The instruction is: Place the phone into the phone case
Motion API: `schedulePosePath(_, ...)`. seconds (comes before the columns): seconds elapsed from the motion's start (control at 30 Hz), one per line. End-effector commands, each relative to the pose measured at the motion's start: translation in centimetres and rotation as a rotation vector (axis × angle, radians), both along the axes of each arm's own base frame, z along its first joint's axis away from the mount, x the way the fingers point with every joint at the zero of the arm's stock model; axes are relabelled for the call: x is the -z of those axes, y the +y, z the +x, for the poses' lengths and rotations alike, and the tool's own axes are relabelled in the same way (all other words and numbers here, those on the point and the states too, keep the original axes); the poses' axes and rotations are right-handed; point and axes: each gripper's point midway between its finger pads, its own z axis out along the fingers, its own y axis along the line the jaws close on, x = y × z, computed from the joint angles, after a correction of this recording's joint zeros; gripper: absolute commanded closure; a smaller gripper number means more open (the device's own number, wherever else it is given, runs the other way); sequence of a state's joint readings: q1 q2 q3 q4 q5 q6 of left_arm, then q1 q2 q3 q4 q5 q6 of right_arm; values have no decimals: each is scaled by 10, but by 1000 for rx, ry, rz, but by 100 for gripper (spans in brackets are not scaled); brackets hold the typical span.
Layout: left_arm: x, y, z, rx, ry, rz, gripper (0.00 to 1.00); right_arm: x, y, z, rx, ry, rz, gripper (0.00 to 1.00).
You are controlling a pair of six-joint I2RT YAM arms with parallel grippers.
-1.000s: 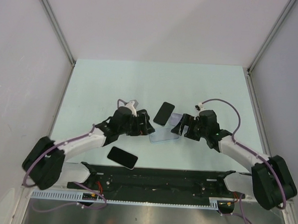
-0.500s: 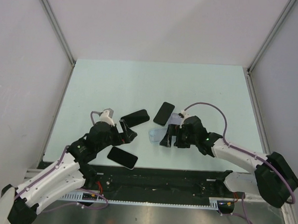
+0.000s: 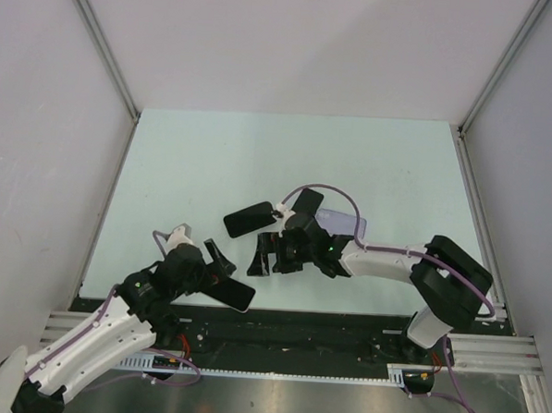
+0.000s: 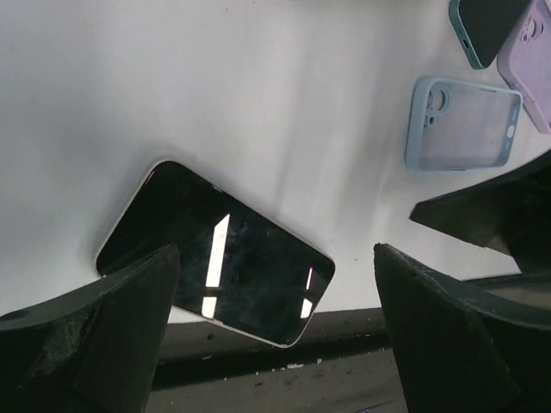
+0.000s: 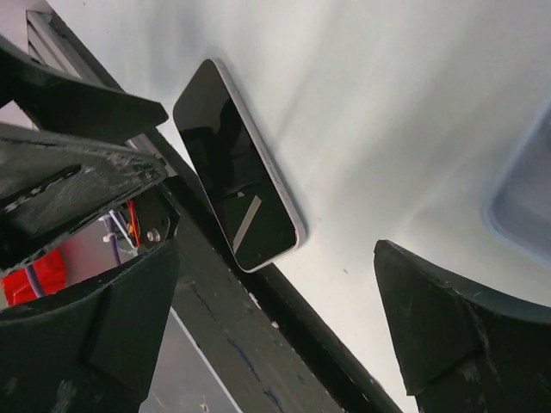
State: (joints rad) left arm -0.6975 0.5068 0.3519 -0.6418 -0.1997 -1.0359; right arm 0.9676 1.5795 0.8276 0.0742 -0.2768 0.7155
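**PHONE AT FRONT EDGE; BOTH GRIPPERS SPREAD, NOTHING HELD**

Item 1. Found nearest, flat and screen-up on the table [image 3: 195,165], just beside the black front rail [image 3: 344,326]: the phone [image 4: 215,258]. Placed directly below the left gripper [image 4: 275,251], jaws spread wide to either side of it. One corner hidden behind the left-hand finger. Contact not determinable.

Item 2. Logged next out: the right gripper [image 5: 275,249], likewise spread wide and empty. Aimed back toward the rail, with the phone ahead and left of its centre line, apart from both fingers.

Item 3. Listed beyond: the light blue case [image 4: 462,123], hollow side up, nothing in it, well apart from the phone. Farther still: a lilac case [image 4: 535,52], cut off by the picture's edge.

Item 4. Noted at mid-table: a dark slab [image 3: 250,218], lying alone.

Changes against a second before:
- Left gripper drawn back from mid-table to the front edge.
- Right gripper carried leftward over the light blue case's spot.
- Phone unmoved.
- Dark slab uncovered at the left gripper's former place.

Differences between views:
- Light blue case shown whole, camera cut-out included, by the left wrist view alone.
- Same case hidden under the right gripper from above.
- Same case reduced to a blurred blue edge at the right border of the right wrist view.
- Left gripper's fingers seen from the side, beside the phone, in the right wrist view only.
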Motion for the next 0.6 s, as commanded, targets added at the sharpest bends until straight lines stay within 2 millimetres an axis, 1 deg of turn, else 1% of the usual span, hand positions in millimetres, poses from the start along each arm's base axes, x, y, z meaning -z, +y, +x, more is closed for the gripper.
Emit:
schedulePosePath(0.0,7,27,-12,-151,51,39,2,-19,39,-4,-62,17,113,0)
schedulePosePath(0.03,10,28,-16,-149,61,42,2,-13,41,-5,-68,29,106,0)
schedulePosePath(0.13,21,28,-25,-143,106,55,2,-9,47,-15,-94,54,111,0)
schedulePosePath(0.17,30,28,-30,-134,132,69,2,-7,48,-18,-102,58,109,0)
schedulePosePath(0.27,48,26,-41,-132,180,52,1,-3,50,-25,-118,69,102,0)
schedulePosePath(0.37,54,25,-44,-143,185,27,1,0,52,-31,-129,76,97,0)
schedulePosePath(0.53,45,18,-36,-126,119,-36,1,1,56,-36,-141,97,110,0)
schedulePosePath(0.57,49,18,-36,-126,120,-38,1,-1,59,-37,-148,97,123,0)
